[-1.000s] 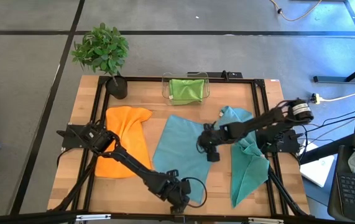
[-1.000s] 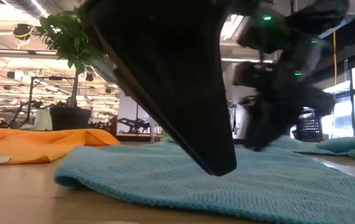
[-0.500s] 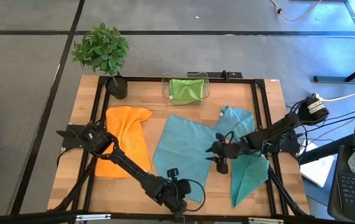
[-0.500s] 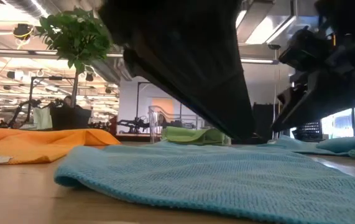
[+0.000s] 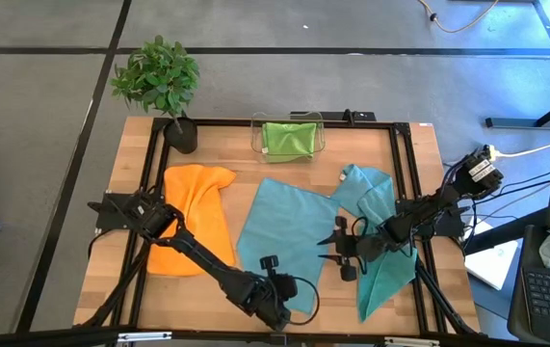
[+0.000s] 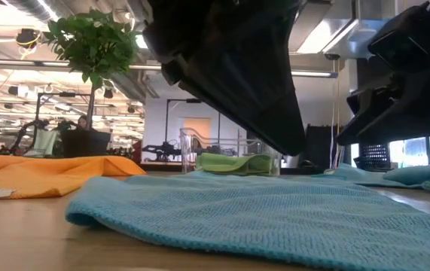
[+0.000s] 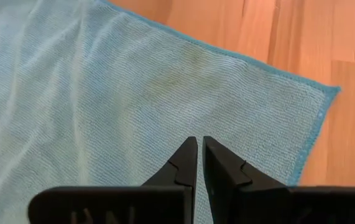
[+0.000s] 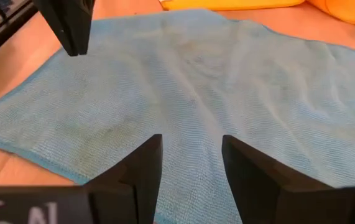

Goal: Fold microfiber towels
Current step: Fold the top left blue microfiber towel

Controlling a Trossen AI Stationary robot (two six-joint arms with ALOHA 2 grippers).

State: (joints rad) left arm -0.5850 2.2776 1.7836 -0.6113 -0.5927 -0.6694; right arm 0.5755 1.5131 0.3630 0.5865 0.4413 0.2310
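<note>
Towels are spread over the table [image 5: 120,198]: a flat teal towel [image 5: 279,236] lies in the middle and reaches toward the front edge, an orange towel [image 5: 193,217] lies along the left side, a second, rumpled teal towel [image 5: 380,246] lies along the right side, and a green towel [image 5: 289,138] sits in a clear bin [image 5: 255,135] at the back edge. The left gripper [image 5: 273,272] is held above the flat teal towel near its front right corner, close to the table's front edge; its fingers [image 7: 186,163] are seen pressed almost together, with nothing between them, and the towel's hemmed edge and corner lie just beyond their tips. The right gripper [image 5: 342,253] is poised over the right edge of the same towel, in front of where it meets the rumpled one; its fingers [image 8: 146,165] are held well apart and empty, with the flat teal cloth spread below and ahead of them. A potted plant [image 5: 159,82] stands at the back left corner.
</note>
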